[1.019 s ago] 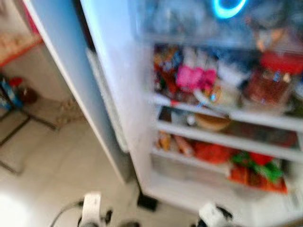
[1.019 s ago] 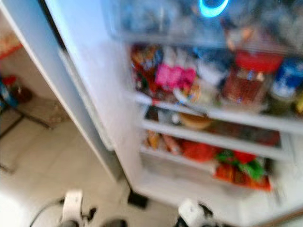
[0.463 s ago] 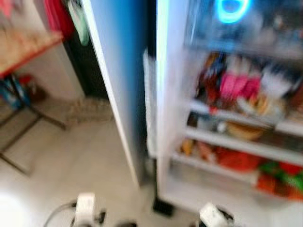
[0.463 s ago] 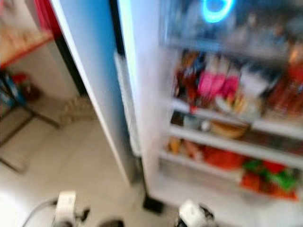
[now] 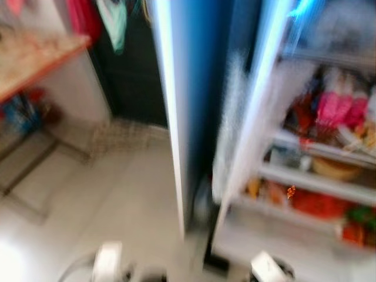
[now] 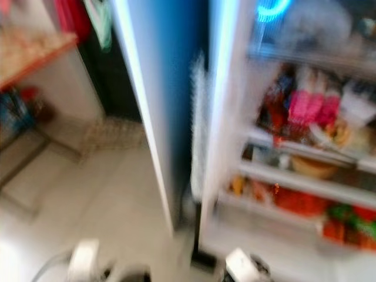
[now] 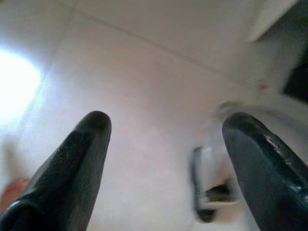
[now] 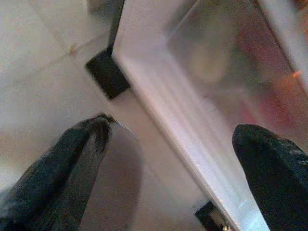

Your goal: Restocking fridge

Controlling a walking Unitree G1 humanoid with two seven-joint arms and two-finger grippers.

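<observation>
An open fridge [image 5: 258, 135] stands at the right, its shelves [image 5: 320, 182] crowded with pink packs [image 5: 338, 108], a bowl [image 5: 336, 169] and red and green produce [image 5: 352, 217]. A blue panel beside it stands edge-on at the centre. The whole picture is blurred. Both arms hang low: the left arm's white wrist [image 5: 107, 261] and the right arm's wrist [image 5: 267, 269] peek in at the bottom edge. My left gripper [image 7: 166, 130] is open over bare floor tiles. My right gripper [image 8: 171, 132] is open beside the fridge's white bottom edge [image 8: 163, 96], holding nothing.
A wooden-topped table [image 5: 35, 56] on thin metal legs stands at the left, with blue and red items [image 5: 23, 111] beneath it. Cloths [image 5: 114, 17] hang at the back. A woven mat [image 5: 117, 138] lies on the pale tiled floor [image 5: 117, 200].
The camera has turned left: the fridge has slid to the right of the picture and more floor and table show. Both arms still hang low.
</observation>
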